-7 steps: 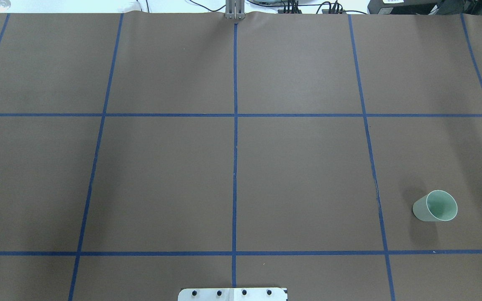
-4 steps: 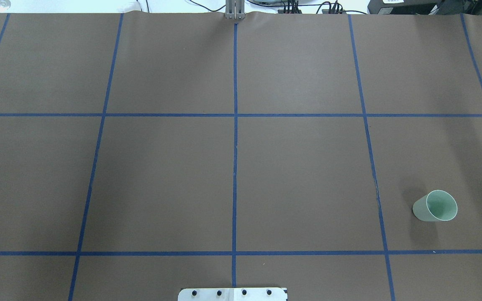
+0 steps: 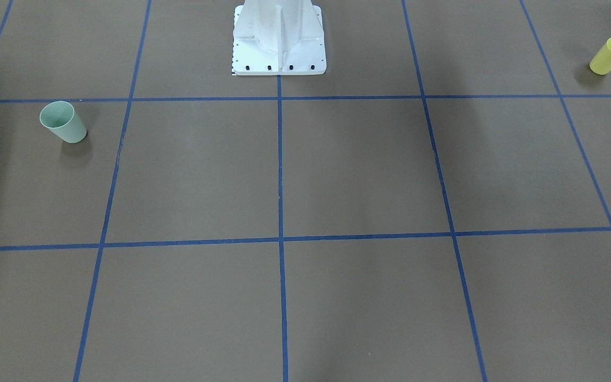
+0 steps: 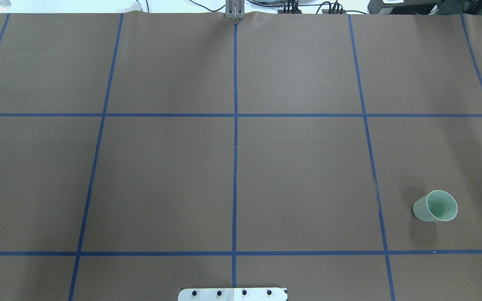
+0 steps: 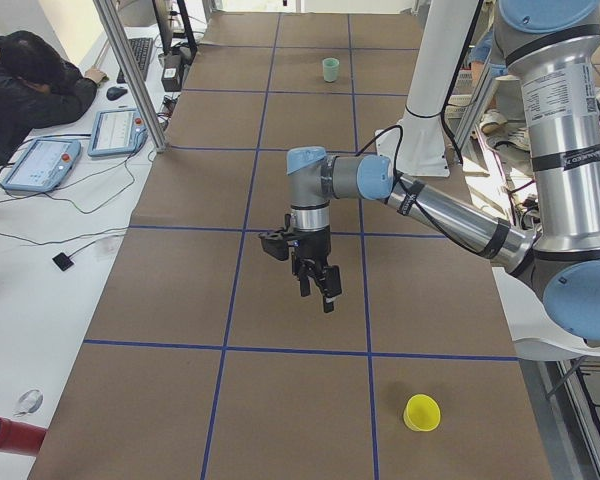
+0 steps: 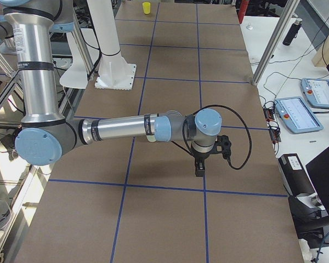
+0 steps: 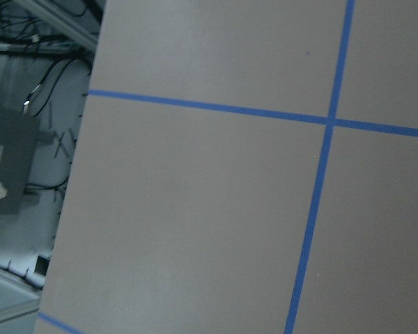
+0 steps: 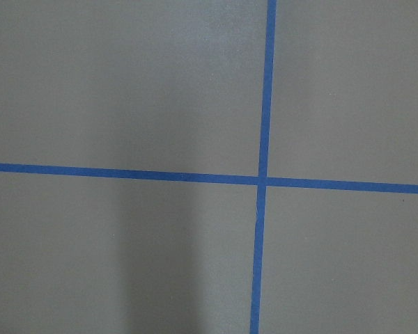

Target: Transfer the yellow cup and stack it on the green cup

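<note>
The yellow cup (image 3: 610,55) stands upright near the table's end on my left side; it also shows in the exterior left view (image 5: 421,412) and the exterior right view (image 6: 147,7). It is out of the overhead view. The green cup (image 4: 434,206) stands upright on my right side (image 3: 64,123), far off in the exterior left view (image 5: 330,69). My left gripper (image 5: 320,290) hangs above the table, well apart from the yellow cup. My right gripper (image 6: 198,170) hangs above the table, pointing down. Both show only in the side views; the left one is open, but I cannot tell whether the right one is open or shut.
The white robot base (image 3: 279,48) stands at the table's near edge. Blue tape lines grid the brown table (image 4: 308,179). A person (image 5: 30,80) leans on a side desk with tablets (image 5: 115,130). Metal posts (image 6: 274,41) stand at the far edge.
</note>
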Controlling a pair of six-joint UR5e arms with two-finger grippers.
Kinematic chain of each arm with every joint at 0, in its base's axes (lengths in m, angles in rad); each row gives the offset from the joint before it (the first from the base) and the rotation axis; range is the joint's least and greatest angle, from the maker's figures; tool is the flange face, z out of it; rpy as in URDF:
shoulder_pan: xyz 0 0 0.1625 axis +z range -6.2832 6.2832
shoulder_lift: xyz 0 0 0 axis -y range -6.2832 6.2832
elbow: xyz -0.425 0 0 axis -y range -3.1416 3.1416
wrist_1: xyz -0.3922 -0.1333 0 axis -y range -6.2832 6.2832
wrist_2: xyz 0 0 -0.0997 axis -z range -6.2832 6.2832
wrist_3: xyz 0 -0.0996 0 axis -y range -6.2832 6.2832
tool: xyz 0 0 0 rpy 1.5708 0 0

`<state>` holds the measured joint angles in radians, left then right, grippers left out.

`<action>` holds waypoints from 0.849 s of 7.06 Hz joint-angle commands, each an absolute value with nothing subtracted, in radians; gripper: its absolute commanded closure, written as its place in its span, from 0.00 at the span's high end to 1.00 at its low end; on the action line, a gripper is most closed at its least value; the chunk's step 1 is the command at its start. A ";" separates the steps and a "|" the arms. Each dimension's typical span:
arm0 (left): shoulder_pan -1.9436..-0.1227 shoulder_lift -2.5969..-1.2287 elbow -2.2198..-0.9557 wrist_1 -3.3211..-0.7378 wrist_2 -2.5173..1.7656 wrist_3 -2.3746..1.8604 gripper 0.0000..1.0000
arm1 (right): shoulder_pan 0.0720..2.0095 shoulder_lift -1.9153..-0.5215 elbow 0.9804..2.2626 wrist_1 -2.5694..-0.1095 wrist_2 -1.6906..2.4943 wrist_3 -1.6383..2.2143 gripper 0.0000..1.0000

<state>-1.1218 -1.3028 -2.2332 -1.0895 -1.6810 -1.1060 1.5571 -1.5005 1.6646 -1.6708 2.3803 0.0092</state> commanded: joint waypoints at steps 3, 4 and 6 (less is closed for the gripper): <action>-0.690 -1.111 -2.209 -0.967 -1.552 -1.929 1.00 | 1.557 -1.500 1.680 -1.671 2.373 0.009 1.00; -0.625 -1.112 -2.160 -0.959 -1.560 -2.076 1.00 | 1.555 -1.497 1.681 -1.671 2.373 0.009 1.00; -0.575 -1.127 -2.045 -0.983 -1.571 -2.233 1.00 | 1.540 -1.496 1.681 -1.671 2.376 0.009 1.00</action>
